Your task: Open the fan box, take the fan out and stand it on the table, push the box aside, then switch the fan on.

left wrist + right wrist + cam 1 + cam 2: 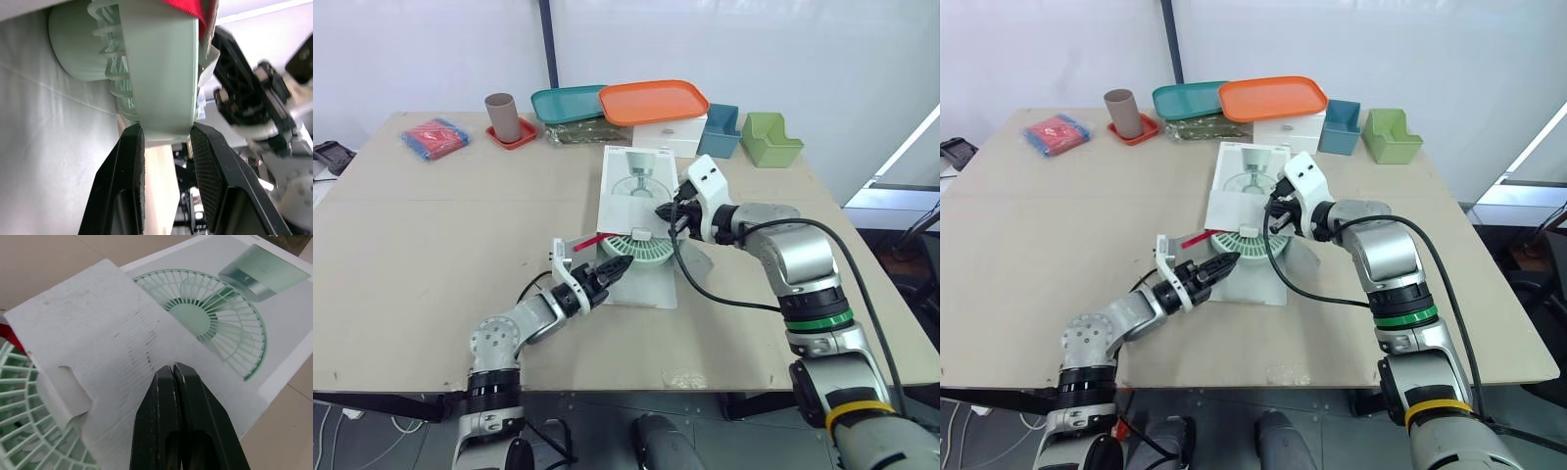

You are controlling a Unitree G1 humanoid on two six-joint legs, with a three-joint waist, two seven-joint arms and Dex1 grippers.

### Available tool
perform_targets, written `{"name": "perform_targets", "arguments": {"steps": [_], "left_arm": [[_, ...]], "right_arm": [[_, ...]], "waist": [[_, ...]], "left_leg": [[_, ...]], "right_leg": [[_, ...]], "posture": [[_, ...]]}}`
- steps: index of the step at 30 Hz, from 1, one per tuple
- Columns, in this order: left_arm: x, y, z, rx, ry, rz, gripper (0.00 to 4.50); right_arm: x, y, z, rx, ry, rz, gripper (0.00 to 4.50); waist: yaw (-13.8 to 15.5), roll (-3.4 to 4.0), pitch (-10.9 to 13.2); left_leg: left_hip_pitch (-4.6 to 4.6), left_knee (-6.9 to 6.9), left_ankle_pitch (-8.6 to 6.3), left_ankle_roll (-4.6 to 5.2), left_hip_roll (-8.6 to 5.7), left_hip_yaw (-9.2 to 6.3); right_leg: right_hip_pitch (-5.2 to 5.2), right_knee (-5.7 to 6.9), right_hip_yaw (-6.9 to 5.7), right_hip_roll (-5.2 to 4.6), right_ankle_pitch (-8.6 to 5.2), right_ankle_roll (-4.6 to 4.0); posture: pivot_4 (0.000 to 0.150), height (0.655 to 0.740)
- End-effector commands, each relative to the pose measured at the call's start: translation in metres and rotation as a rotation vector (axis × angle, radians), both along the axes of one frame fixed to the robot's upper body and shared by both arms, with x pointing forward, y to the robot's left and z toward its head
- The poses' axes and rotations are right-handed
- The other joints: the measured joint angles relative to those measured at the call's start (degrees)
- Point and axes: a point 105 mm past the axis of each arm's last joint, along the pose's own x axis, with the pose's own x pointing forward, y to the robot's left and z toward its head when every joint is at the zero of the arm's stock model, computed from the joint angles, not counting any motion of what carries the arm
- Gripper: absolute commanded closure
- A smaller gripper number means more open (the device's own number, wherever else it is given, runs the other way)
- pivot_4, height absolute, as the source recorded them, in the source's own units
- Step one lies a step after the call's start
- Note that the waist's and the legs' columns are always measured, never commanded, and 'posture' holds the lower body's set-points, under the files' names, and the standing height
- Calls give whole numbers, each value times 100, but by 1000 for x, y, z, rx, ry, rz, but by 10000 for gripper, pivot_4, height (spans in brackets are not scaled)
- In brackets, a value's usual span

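left gripper (619, 266): fingers part open, clamped on the near rim of the fan (641, 250). In the left wrist view the pale green rim sits between the two black pads (131, 176), with both pad tips against it.
right gripper (668, 212): fingers pressed together with no gap. Their tips are on the face of the flap (98, 333), and the card looks pressed under them, though the contact itself is hidden.
fan: lies flat and part way out of the near open end of the fan box (631, 181), grille up. A red tag (587, 241) sticks out at its left side.
flap: white card, lifted and bent up over the far side of the fan.
fan box: white, flat on the table (431, 225) around mid-table, with the printed fan picture facing up and its long side running from the far edge towards the near edge.
far edge, left to right: red and blue packet (434, 135), brown cup (501, 115) on a red coaster, teal tray (566, 101), orange tray (654, 101) on a white case (671, 134), teal bin (719, 130), green bin (769, 140).
spacing: everything along the far edge is well apart from both grippers.
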Motion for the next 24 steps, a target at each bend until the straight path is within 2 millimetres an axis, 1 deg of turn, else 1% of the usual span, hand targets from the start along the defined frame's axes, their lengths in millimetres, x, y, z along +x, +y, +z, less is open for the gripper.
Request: {"name": "perform_targets", "arguments": {"steps": [1,6,8,14,18,20,24], "left_arm": [[-9,2,1,18,0,-37,35638],[-6,3,2,16,1,-15,35638],[-4,2,0,25,16,-4,35638],[-9,1,6,20,-9,-35,35638],[-9,5,2,56,-8,-53,35638],[-4,8,4,53,-8,-26,35638],[-2,11,5,56,-11,-17,35638]], "right_arm": [[0,4,14,7,-42,16,45000],[0,6,13,12,-39,19,45000],[-1,6,12,11,-38,21,45000],[-1,6,11,15,-36,20,45000],[0,9,9,16,-32,20,45000],[0,12,2,10,-12,30,45000],[-1,16,-9,-7,22,45,45000]], "waist": [[0,-1,0],[3,0,0],[4,0,0],[4,-1,0],[0,0,0],[1,-1,0],[1,-1,0]], "left_leg": [[0,0,0,0,0,0],[0,1,0,0,0,0],[0,1,0,0,0,0],[0,3,0,0,-1,1],[0,2,0,0,1,0],[0,1,0,0,1,0],[2,1,0,0,0,0]], "right_leg": [[0,0,0,0,0,0],[0,0,0,0,1,-1],[0,0,0,0,1,-2],[1,0,0,-1,2,-2],[-1,0,0,1,1,-4],[-1,0,-1,1,0,-4],[2,0,-1,0,0,-4]], "posture": [[1500,7400],[1500,7400],[1500,7400],[1500,7400],[1500,7400],[1500,7400],[1500,7400]]}}
